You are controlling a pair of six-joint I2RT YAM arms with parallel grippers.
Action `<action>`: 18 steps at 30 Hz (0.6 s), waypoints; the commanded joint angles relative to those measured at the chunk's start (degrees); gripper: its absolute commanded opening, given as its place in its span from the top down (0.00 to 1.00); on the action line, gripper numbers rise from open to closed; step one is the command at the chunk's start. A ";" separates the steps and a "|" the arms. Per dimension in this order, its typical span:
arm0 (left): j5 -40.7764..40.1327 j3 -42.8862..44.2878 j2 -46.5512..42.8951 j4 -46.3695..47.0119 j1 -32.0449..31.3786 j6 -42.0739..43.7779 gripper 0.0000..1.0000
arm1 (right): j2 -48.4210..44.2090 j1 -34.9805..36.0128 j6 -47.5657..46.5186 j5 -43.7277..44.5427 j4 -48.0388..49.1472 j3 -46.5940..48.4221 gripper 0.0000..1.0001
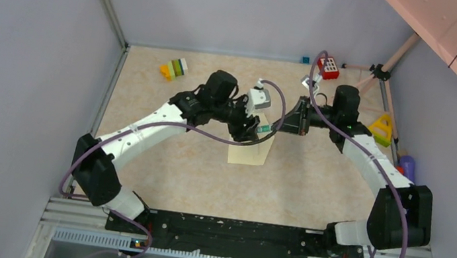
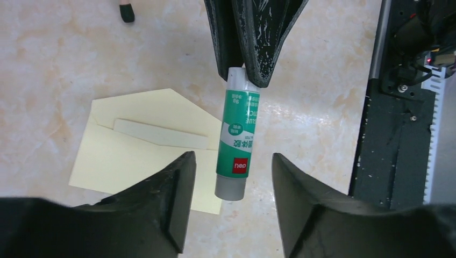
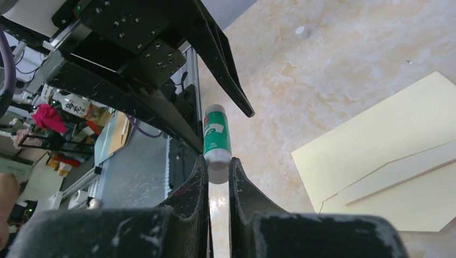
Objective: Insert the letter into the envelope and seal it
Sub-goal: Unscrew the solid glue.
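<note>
The pale yellow envelope (image 1: 251, 151) lies flat on the table with its pointed flap open (image 2: 156, 105). A paler strip (image 2: 161, 134) crosses its mouth; I cannot tell whether this is the letter. Above the envelope's edge hangs a green and white glue stick (image 2: 236, 140). My right gripper (image 3: 218, 164) is shut on its white end (image 3: 218, 167). My left gripper (image 2: 232, 161) is open, its fingers (image 2: 180, 188) standing either side of the stick's grey end without touching it. Seen from above, both grippers meet over the envelope (image 1: 264, 128).
Coloured blocks (image 1: 174, 68) lie at the far left, a red toy (image 1: 329, 67) at the far right by a tripod (image 1: 380, 72). A yellow triangle (image 1: 381, 128) and a purple object (image 1: 407, 167) sit along the right wall. A small white round piece (image 3: 301, 31) lies on the table.
</note>
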 commanded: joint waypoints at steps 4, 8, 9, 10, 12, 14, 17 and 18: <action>4.93 1.19 -1.82 2.38 0.28 -2.04 0.14 | -2.44 0.39 -4.52 0.26 -4.90 2.48 1.00; 14.87 3.22 -0.59 0.45 1.89 -4.38 0.06 | -2.95 0.44 -11.83 -1.07 -10.42 3.13 1.00; 17.79 3.76 -0.02 0.20 2.49 -5.38 0.04 | -3.28 0.42 -14.31 -1.72 -11.73 3.17 1.00; 20.76 4.26 0.67 0.11 3.24 -6.39 0.03 | -3.81 0.42 -17.80 -2.70 -12.54 2.94 1.00; 25.77 4.74 2.54 1.37 5.00 -9.96 0.03 | -5.37 0.51 -22.07 -4.80 -12.89 1.80 1.00; 30.54 4.74 4.29 2.70 5.98 -12.85 0.02 | -7.56 0.65 -25.11 -5.88 -11.88 0.04 1.00; 35.53 4.63 6.81 3.24 6.02 -15.15 0.01 | -11.95 0.79 -27.23 -7.79 -7.13 -3.48 1.00; 37.45 4.47 7.48 3.74 6.01 -15.67 0.01 | -13.20 0.94 -27.55 -7.93 -5.32 -5.12 1.00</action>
